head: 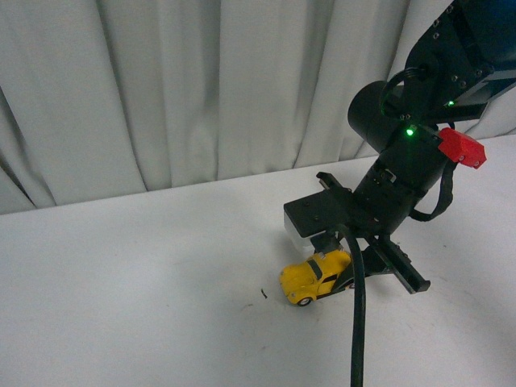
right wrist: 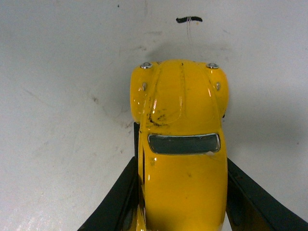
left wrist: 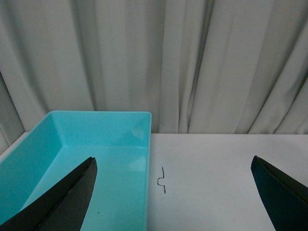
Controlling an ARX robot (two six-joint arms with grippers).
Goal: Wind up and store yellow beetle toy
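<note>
- the front view is taken from the robot's body, looking forward and somewhat down over the white desk (head: 121,266) to the curtain (head: 161,89); the right arm (head: 403,161) is seen at middle range.
- the left wrist view is taken from low over the desk, facing almost level toward the curtain, framed by its own fingers (left wrist: 62,202), with a teal tray (left wrist: 72,125) close by.
- the right wrist view is pointed steeply down at the desk from very near, along the roof of the yellow beetle toy (right wrist: 183,125).
- the toy and a small black mark (right wrist: 188,19) by its nose are shared by the front and right wrist views; the curtain is shared by the front and left wrist views.
</note>
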